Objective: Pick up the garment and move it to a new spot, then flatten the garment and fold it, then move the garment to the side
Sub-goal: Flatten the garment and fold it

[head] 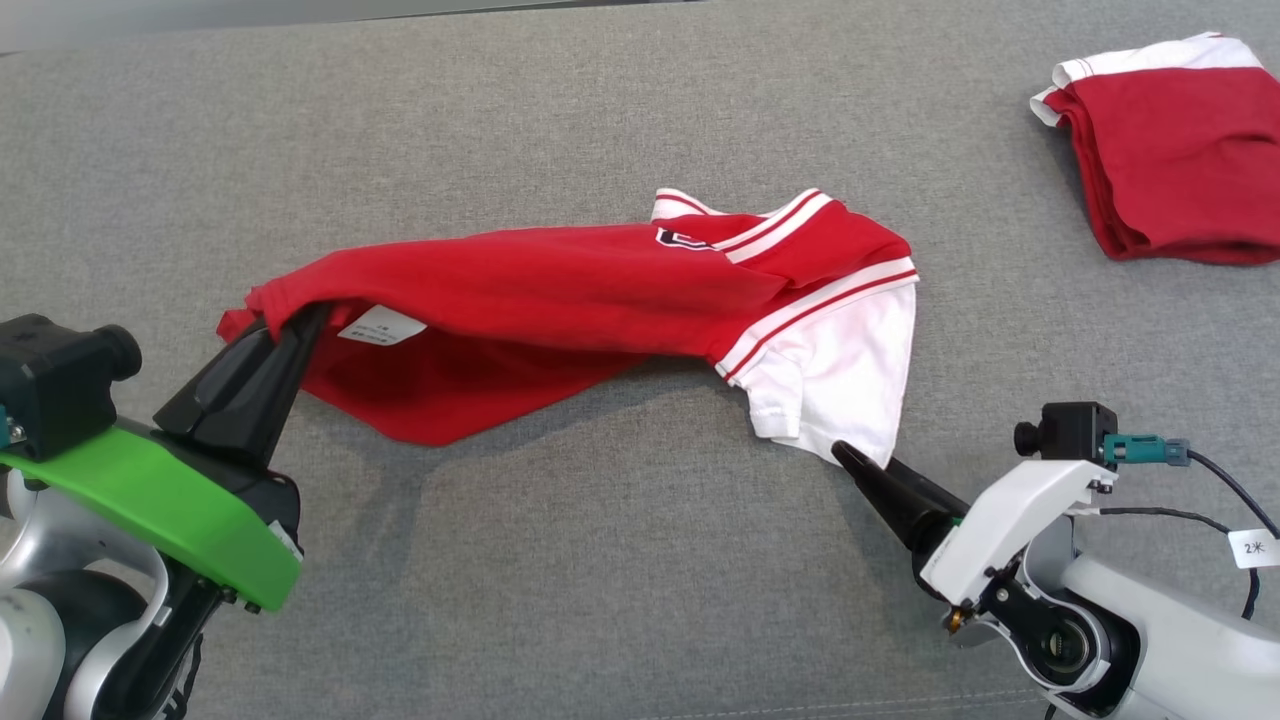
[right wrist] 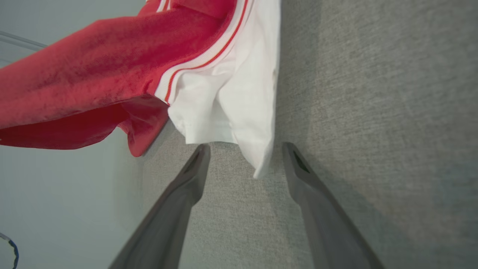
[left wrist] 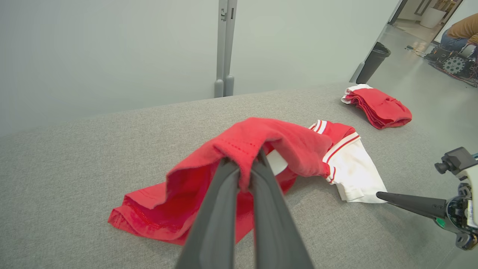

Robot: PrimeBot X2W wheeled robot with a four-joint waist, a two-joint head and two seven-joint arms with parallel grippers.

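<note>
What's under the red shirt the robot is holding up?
Under the lifted red shirt I see only the shaded grey surface. Where the white sleeve lies flat, anything beneath is hidden.

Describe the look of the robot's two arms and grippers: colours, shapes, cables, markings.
Left gripper: long tapering dark fingers, a bright green cover, a black camera block, a silvery arm. Right gripper: the same dark fingers, a white housing, a black camera with a teal plug, black cables and a small white tag with writing.
</note>
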